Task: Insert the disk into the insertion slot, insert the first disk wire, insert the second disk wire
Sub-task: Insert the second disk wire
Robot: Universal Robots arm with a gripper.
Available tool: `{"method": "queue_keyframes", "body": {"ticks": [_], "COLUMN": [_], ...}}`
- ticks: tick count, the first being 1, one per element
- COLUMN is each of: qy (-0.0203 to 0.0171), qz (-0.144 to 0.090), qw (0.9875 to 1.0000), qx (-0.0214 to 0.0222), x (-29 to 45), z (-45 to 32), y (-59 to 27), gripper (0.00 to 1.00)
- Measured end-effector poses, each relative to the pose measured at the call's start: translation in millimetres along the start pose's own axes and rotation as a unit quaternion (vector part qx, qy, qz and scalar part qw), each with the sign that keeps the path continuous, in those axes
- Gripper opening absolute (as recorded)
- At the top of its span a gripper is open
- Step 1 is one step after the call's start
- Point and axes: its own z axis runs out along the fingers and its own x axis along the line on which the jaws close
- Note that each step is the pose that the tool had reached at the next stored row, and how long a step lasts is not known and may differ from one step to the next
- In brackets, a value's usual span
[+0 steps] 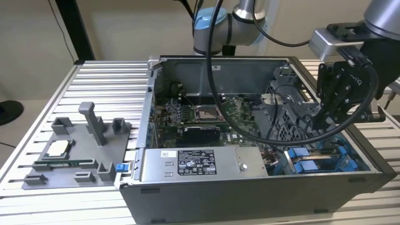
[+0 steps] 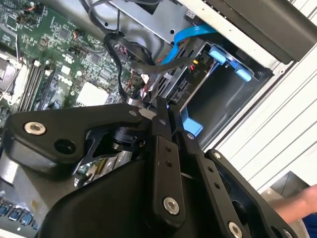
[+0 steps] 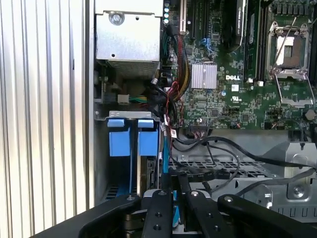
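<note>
Your open grey metal computer case [image 1: 250,187] lies on the slatted aluminium table [image 1: 106,79]. Its insertion slot [image 1: 312,161], a perforated cage with blue rails, is at the exterior view's right. The disk [image 3: 147,141] appears seated there, its blue carrier end facing the black gripper [image 2: 166,116] just beside it. The fingers are pinched together; you cannot tell whether they hold a wire. A thin blue cable [image 3: 163,153] and black wires [image 3: 223,148] crowd the gap.
</note>
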Motion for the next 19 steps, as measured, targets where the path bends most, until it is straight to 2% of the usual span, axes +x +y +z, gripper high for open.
{"method": "queue_keyframes", "body": {"ticks": [2, 4, 15, 17, 19], "qy": [-0.0002, -0.0002, -0.0003, -0.0003, -0.0003], "qz": [0.000, 0.000, -0.003, -0.004, -0.004], "qw": [1.0000, 1.0000, 0.9991, 0.9988, 0.9986], "qx": [0.0021, 0.0067, 0.0428, 0.0486, 0.0522], "x": [0.1, 0.4, 3.0, 3.2, 3.3], "z": [1.2, 3.3, 13.9, 15.9, 17.3], "y": [1.2, 3.1, 11.4, 12.1, 12.2], "gripper": [0.00, 0.00, 0.00, 0.00, 0.00]}}
